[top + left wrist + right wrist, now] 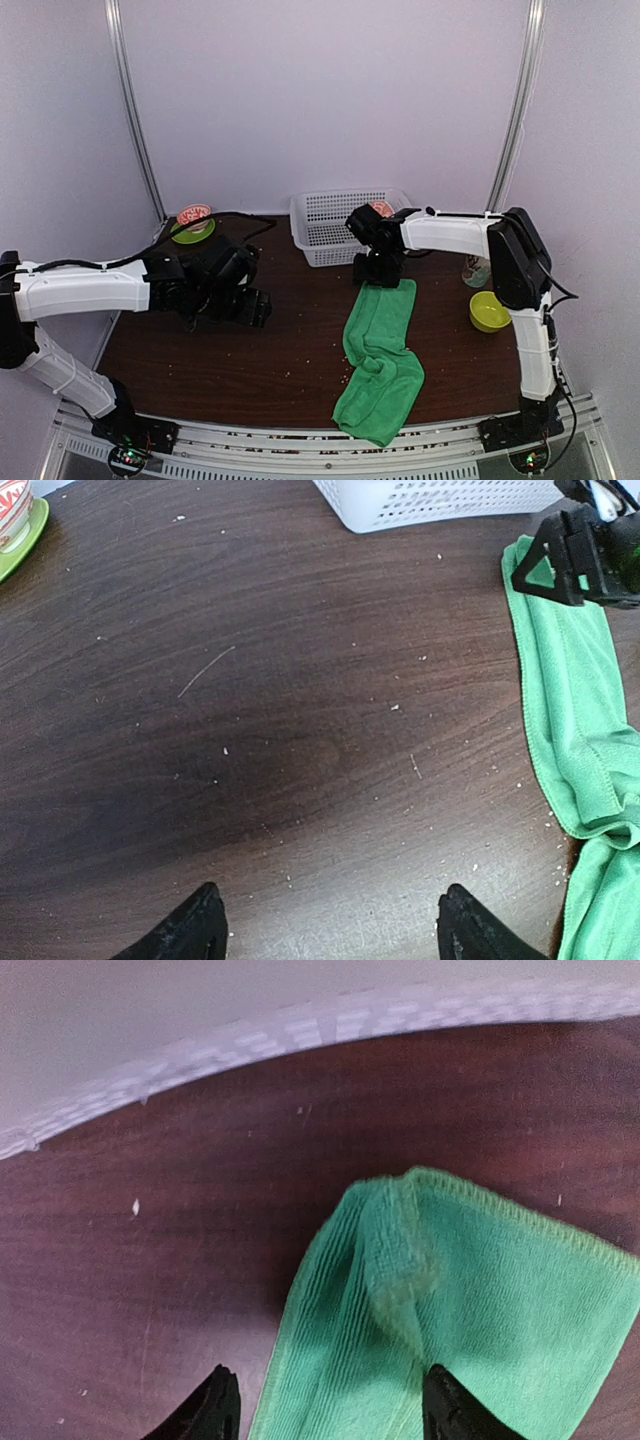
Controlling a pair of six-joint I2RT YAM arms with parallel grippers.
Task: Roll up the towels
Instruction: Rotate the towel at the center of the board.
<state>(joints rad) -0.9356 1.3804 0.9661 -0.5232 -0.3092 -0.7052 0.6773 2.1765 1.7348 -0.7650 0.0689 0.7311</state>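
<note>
The green towel (380, 350) lies as a long folded strip on the dark table, running from in front of the basket down to the near edge, bunched at its middle. My right gripper (377, 268) hovers over its far end, open; in the right wrist view (328, 1380) the fingertips straddle the towel's (470, 1300) left edge without pinching it. My left gripper (250, 305) is open over bare wood, left of the towel (575, 710), with nothing between its fingertips (330, 892). A small peach patch (381, 208) shows behind the right wrist; I cannot tell what it is.
A white perforated basket (330, 250) stands at the back centre, just beyond the towel's far end. A cup on a green saucer (178, 236) sits at the back left. A yellow bowl (488, 310) and a small jar (476, 270) stand beside the right arm.
</note>
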